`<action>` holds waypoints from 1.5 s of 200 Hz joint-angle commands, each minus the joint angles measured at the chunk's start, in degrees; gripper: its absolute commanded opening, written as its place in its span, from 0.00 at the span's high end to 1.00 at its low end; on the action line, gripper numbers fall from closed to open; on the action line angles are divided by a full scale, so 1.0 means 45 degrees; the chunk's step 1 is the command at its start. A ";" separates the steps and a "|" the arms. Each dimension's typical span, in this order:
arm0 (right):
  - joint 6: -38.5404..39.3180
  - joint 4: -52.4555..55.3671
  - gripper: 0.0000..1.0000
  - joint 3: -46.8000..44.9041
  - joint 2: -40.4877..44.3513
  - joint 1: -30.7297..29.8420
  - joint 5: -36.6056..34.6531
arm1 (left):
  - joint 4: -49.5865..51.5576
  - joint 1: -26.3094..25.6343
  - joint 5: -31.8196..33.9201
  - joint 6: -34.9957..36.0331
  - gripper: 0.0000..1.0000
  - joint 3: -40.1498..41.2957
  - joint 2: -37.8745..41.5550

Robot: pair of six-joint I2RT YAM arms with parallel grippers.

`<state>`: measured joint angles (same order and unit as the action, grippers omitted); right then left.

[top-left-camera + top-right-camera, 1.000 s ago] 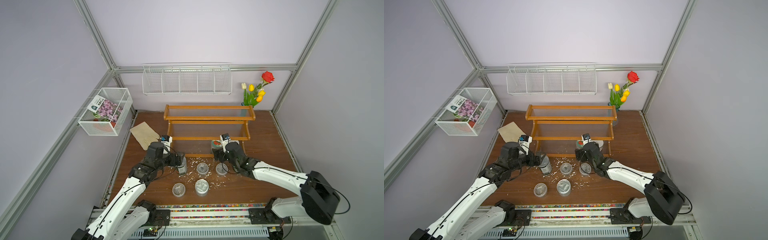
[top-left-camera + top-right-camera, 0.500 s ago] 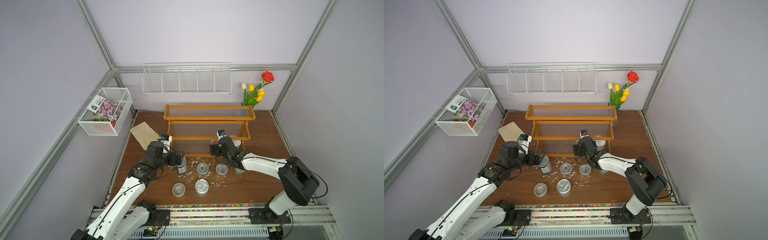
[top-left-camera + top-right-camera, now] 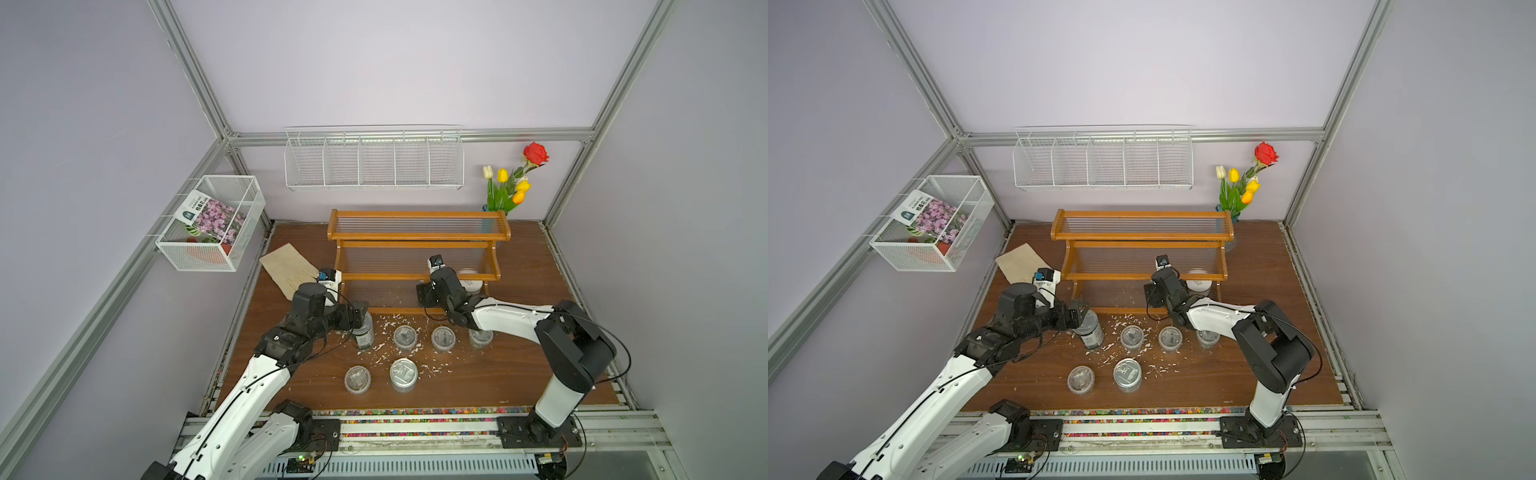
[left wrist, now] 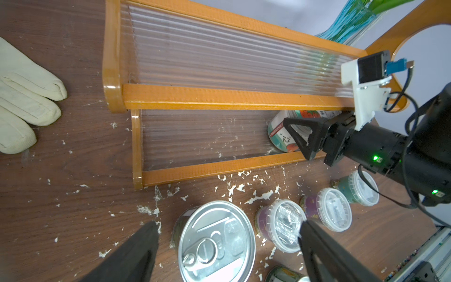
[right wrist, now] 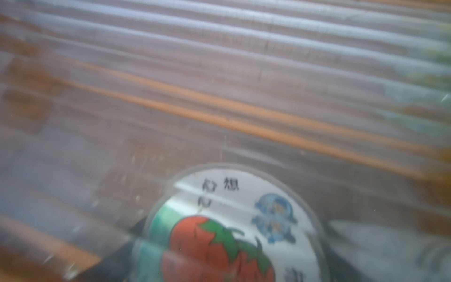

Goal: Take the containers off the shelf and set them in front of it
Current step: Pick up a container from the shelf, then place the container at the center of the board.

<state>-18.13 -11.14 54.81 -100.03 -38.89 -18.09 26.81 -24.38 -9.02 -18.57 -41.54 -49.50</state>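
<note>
Lilac walls and grey framing close in a dark wooden tabletop (image 3: 507, 382) strewn with white flakes. At the middle of both top views stands the shelf (image 3: 417, 240). Most containers are already on the wood below it in the picture: three clear tubs (image 3: 405, 336) in a row, then a fourth tub (image 3: 357, 379) and a second tin (image 3: 403, 375) nearer the lower edge.

Two containers are not yet down, both low at the right part of the rack: the red-fruit jar (image 4: 280, 133) on the lowest tier and the white-lidded jar (image 3: 1198, 281) beyond it, toward the right end.

The right gripper (image 3: 424, 296) reaches in at the red-fruit jar. In the left wrist view its black finger (image 4: 308, 151) crosses in front of the label. The blurred right wrist view shows the strawberry lid close up with dark shapes on either side. By that, the jar lies straight ahead of this gripper and between its fingers. They have most likely closed onto it, but whether the jar stands upright cannot be told, because of the ribbed panel and the blur.

The left gripper (image 4: 229, 225) is spread wide and holds nothing. Its fingers stand clear on either side of the silver tin (image 4: 217, 241), which rests on the wood at the left end of the row.

The right arm is plainly the nearer one to both jars. The coming lift looks to depend on the jar staying centred between the fingers and clearing the lowest tier's front rail.
</note>
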 commanded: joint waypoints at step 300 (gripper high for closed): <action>-0.0444 0.2894 0.38 -0.8797 1.2422 -0.7950 -0.2265 | -0.2122 -0.0262 -0.1609 -0.0378 0.08 -0.0290 -0.1598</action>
<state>-19.73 14.26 16.93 -42.63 -74.39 -24.53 18.63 -24.84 -15.49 -19.81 -40.84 -56.05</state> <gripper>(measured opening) 0.879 0.920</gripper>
